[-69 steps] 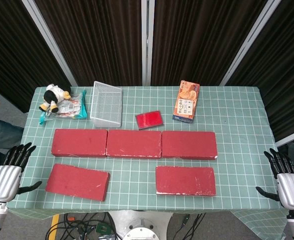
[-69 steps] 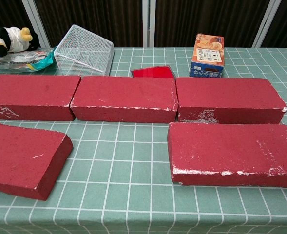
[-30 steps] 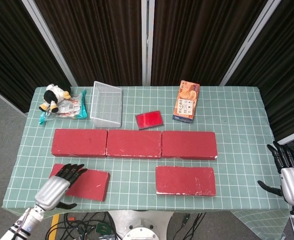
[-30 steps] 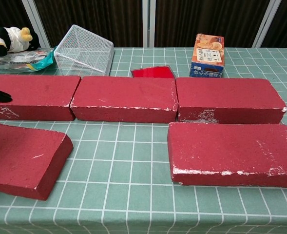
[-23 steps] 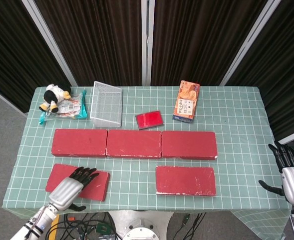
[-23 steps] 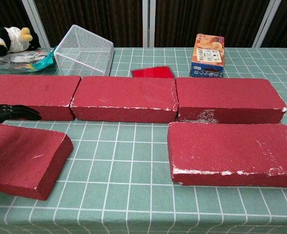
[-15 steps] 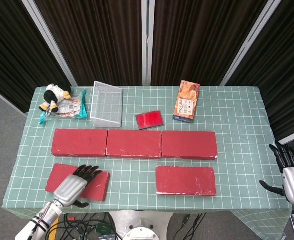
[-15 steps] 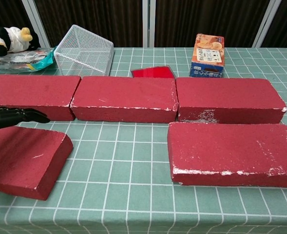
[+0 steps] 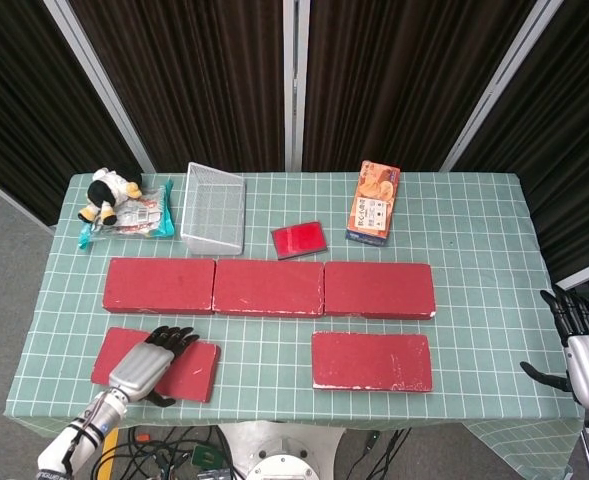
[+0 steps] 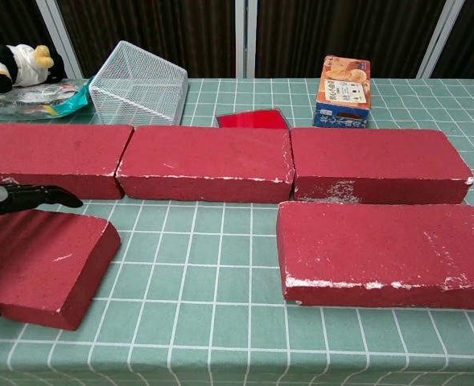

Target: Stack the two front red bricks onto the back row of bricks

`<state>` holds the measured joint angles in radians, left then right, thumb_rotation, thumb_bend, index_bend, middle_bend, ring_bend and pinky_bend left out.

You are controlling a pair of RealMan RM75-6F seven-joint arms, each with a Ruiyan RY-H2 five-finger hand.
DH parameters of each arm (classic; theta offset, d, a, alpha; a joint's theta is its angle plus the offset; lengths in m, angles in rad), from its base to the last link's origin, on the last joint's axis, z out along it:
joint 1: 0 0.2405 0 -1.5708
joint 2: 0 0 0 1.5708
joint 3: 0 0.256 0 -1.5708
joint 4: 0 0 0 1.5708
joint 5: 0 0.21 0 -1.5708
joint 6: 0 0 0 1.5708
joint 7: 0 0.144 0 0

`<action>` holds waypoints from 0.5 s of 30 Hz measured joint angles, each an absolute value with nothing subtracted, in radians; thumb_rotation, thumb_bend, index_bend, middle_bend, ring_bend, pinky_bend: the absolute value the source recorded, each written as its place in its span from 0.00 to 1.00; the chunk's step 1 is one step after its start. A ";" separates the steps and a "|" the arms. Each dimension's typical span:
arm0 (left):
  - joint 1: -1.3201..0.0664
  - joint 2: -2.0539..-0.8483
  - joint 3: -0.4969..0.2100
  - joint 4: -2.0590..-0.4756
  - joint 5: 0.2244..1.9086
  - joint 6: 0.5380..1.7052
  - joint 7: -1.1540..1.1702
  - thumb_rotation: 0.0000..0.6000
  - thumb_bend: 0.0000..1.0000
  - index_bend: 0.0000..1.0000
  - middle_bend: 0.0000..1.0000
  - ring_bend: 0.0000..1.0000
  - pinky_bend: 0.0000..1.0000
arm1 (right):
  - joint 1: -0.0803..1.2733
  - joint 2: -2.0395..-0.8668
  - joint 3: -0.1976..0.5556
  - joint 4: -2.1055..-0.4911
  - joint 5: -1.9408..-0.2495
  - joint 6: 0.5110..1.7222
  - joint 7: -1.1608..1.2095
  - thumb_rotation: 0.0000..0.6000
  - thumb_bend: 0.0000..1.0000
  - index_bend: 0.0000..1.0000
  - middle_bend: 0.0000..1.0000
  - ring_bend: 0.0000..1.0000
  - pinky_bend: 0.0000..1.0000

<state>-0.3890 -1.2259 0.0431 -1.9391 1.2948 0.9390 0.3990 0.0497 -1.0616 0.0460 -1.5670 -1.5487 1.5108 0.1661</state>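
Two red bricks lie in front. The front left brick (image 9: 198,366) (image 10: 51,261) sits skewed, and my left hand (image 9: 147,362) hovers over or rests on its top with fingers (image 10: 35,196) stretched toward its far edge and the thumb by the near edge. It holds nothing. The front right brick (image 9: 371,361) (image 10: 385,251) lies untouched. Behind them the back row of three red bricks (image 9: 268,287) (image 10: 204,161) lies end to end. My right hand (image 9: 582,355) hangs beyond the table's right edge, fingers apart and empty.
Along the back of the green gridded table (image 9: 474,240) stand a tipped wire basket (image 9: 214,207) (image 10: 140,83), a small flat red box (image 9: 299,240), an orange snack box (image 9: 374,200) (image 10: 345,91), and a plush toy (image 9: 109,195) on a plastic packet (image 9: 144,215).
My left hand came in from the table's left edge and now lies over the front left brick, creeping slightly right in the last half second. The right hand and the bricks stayed put.
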 measured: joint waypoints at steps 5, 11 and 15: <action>-0.401 -1.232 0.045 -1.924 1.272 0.936 0.398 1.00 0.01 0.05 0.01 0.00 0.00 | 0.049 -1.064 0.044 -1.563 -1.550 1.511 0.167 1.00 0.00 0.00 0.00 0.00 0.00; -0.413 -1.239 0.047 -1.911 1.253 0.943 0.397 1.00 0.04 0.06 0.07 0.00 0.00 | 0.048 -1.065 0.046 -1.562 -1.548 1.513 0.168 1.00 0.00 0.00 0.00 0.00 0.00; -0.420 -1.242 0.051 -1.909 1.242 0.945 0.402 1.00 0.08 0.07 0.12 0.00 0.00 | 0.049 -1.067 0.045 -1.560 -1.548 1.512 0.169 1.00 0.00 0.00 0.00 0.00 0.00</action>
